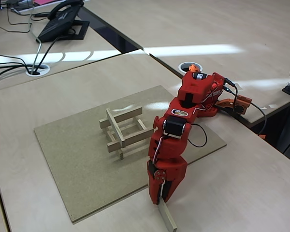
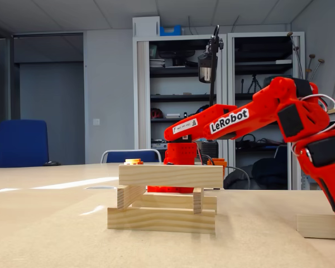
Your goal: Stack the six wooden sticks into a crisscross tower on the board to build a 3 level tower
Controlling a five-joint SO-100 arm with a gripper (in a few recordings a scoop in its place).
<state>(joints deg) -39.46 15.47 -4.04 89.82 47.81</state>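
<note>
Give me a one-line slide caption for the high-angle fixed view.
Red arm's gripper reaches the last stick beside the board, next to the five-stick tower.

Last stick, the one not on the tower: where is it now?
In a fixed view, the last stick lies at bottom centre, just off the board's near edge, under the claw, right of the tower.

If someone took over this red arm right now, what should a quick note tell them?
Gripper: lowered over the last loose stick, which lies off the board's front edge on the desk; the fingers are closing on it.
Tower: stands mid-board with five sticks, two, two, then one on top.
Done: two full levels and half the third.
Left: lift the sixth stick and lay it on top, parallel to the top one.
</note>
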